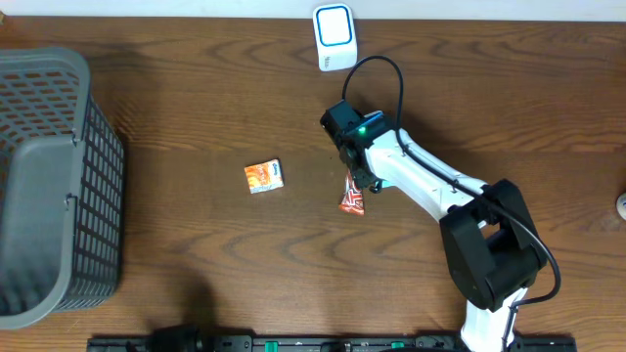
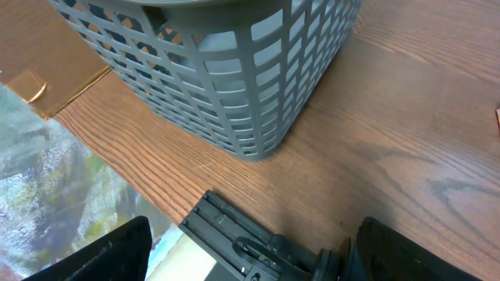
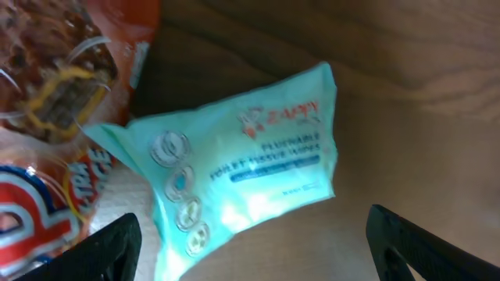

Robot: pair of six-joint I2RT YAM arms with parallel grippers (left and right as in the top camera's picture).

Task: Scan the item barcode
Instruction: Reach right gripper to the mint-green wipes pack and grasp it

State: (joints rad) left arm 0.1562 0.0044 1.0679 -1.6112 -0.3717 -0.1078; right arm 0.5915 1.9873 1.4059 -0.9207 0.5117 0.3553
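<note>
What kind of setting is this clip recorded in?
Probably a mock shop checkout set up on a wooden table: a grey basket, what looks like a white scanner at the far edge, and small retail goods such as a wipes pack and an orange box.

Overhead: looks straight down from far above onto the brown wood-grain table [image 1: 196, 108], taking in a wide stretch. Left wrist: sits low and near, faces the grey slotted plastic basket [image 2: 234, 78] across the upper frame, shared with the overhead's left edge. Right wrist: looks down from very close on a pale turquoise wipes packet [image 3: 250, 164] mid-frame; shares the orange-red snack wrapper [image 3: 47, 101] at left with the overhead's centre.
</note>
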